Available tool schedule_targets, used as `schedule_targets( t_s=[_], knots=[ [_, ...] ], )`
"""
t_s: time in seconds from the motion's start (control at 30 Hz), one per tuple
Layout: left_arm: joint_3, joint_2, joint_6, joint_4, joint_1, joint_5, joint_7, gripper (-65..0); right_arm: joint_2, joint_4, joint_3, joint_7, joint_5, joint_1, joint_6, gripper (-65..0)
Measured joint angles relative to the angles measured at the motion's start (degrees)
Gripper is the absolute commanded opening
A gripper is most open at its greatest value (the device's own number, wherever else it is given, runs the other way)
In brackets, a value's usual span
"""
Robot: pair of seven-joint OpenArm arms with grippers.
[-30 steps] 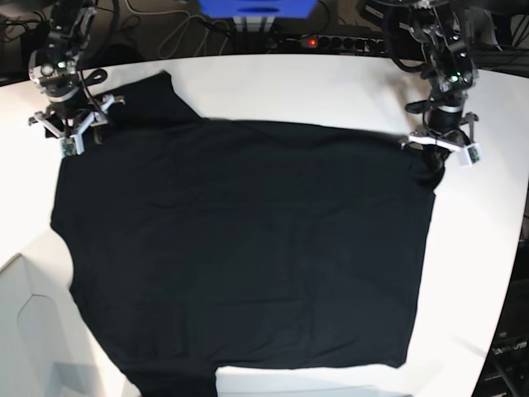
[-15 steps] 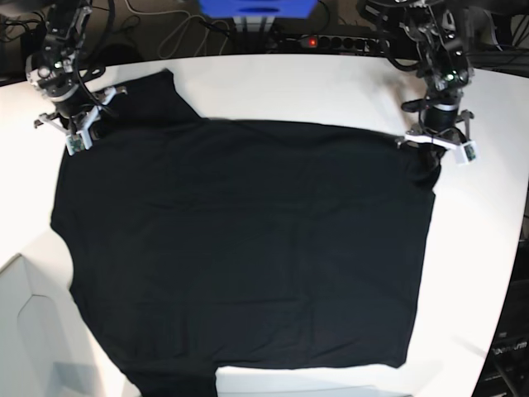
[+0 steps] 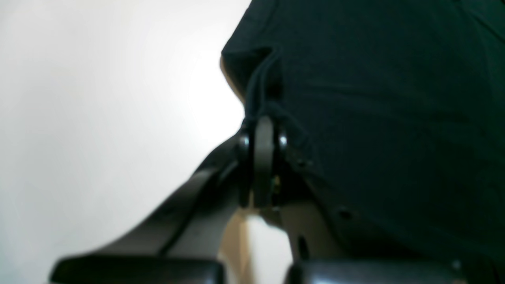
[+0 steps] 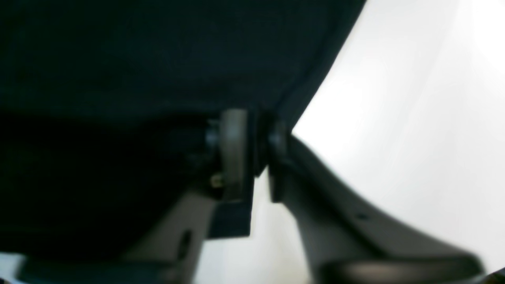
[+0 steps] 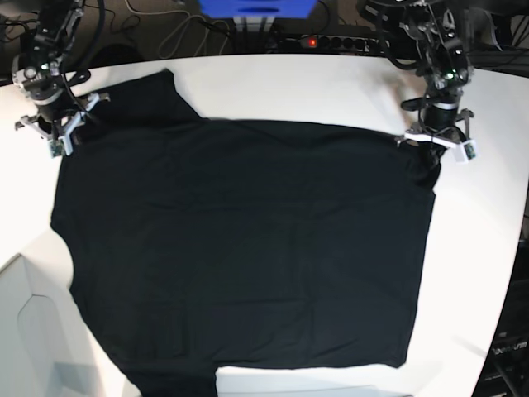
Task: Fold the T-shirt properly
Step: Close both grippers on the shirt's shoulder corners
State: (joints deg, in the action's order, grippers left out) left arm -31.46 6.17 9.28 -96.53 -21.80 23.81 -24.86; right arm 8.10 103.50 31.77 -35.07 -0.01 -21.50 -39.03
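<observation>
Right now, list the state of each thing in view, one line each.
T-shirt: spread flat on the table, unfolded, one far corner pinched.
left gripper: shut on the T-shirt's edge.
right gripper: slightly open at the T-shirt's edge.
table: white, bearing the T-shirt.
power strip: red switch lit.

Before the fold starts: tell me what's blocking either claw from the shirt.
Nothing visible. The left claw already pinches an edge, and the right claw is slightly open at another edge of the shirt, which lies flat on the table.
</observation>
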Motion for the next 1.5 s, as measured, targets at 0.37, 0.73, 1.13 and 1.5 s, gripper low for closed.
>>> schedule_targets(
  t_s=[0.37, 0.73, 1.13, 1.5],
  knots=[
    [0.0, 0.0, 0.0, -0.02, -0.24, -0.02, 0.0, -64.9, -0.2, -3.78, -0.02, 0.35, 2.38, -1.22, 0.0, -26.9],
    [0.0, -0.02, 0.0, -0.02, -0.24, 0.02, 0.0, -64.9, -0.04, -5.64, 0.0, 1.2, 2.91, -2.25, 0.02, -39.5],
    [0.0, -0.02, 0.0, -0.02, -0.24, 0.02, 0.0, -64.9, -0.31, -3.96, 1.09, 0.55, 2.64, -2.49, 0.0, -65.0],
    [-3.02, -0.2, 0.2, -0.24, -1.2, 0.46, -0.24, -64.9, -0.35, 1.88, 4.26, 0.5, 2.84, -2.82, -0.02, -65.0]
  ],
)
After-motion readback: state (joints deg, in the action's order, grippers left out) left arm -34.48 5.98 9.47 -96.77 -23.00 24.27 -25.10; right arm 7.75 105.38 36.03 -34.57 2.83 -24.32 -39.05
